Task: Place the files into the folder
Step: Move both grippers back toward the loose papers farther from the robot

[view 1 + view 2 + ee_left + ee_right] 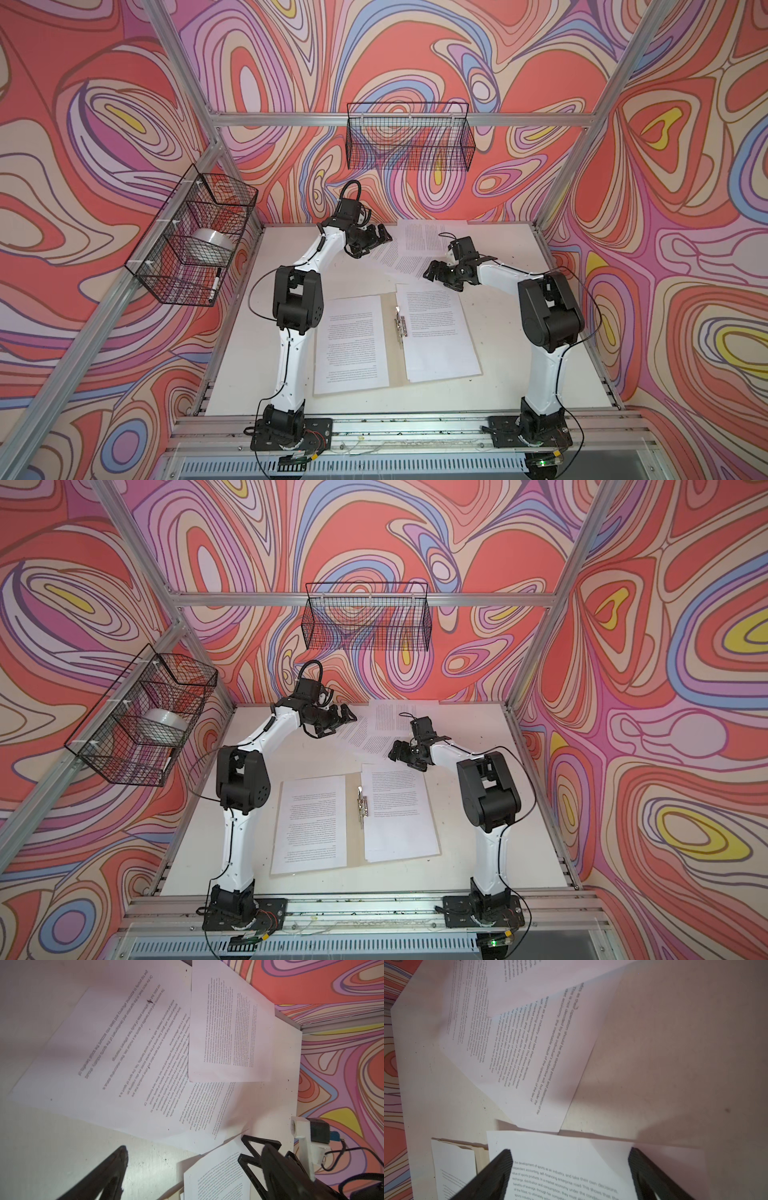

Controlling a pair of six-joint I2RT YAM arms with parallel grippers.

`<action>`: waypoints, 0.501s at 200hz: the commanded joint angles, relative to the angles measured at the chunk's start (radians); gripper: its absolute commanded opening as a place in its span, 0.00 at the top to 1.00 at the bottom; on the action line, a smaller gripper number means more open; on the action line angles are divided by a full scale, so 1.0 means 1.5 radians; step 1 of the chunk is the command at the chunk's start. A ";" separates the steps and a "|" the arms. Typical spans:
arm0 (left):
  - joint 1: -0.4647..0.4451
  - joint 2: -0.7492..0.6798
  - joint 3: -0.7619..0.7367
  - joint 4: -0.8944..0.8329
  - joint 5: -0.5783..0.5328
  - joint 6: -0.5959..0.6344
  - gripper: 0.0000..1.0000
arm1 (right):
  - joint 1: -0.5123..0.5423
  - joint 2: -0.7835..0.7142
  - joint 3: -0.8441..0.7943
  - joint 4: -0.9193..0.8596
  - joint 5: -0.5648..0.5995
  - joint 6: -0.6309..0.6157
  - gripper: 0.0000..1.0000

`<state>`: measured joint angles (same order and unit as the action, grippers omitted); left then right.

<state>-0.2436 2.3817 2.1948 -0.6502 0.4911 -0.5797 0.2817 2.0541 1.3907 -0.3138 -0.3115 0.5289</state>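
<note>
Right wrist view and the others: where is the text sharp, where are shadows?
Right wrist view: the near sheet reads sharply, the far sheet blurs, a broad shadow darkens the table. Left wrist view: the tilted sheet is legible. Both top views: text too small to read.

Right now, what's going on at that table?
The folder lies open on the table, with one printed sheet on its left half and another sheet on its right half, beside the metal clip. Several loose sheets lie overlapping at the back of the table, not yet filed. The left pincer and the right pincer are both open over that pile and hold nothing. The right one is near the folder's far edge.
</note>
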 commanded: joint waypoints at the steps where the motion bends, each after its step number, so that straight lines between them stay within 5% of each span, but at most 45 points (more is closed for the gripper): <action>1: 0.013 0.076 0.115 -0.080 0.019 0.015 0.00 | -0.010 0.032 0.041 -0.012 -0.022 0.003 0.07; 100: 0.025 0.170 0.117 -0.049 0.065 0.023 0.00 | -0.012 0.115 0.117 -0.037 -0.035 0.053 0.09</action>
<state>-0.2104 2.6015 2.3928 -0.6964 0.5659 -0.5690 0.2642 2.1757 1.5547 -0.3130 -0.3752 0.5846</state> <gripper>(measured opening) 0.995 0.910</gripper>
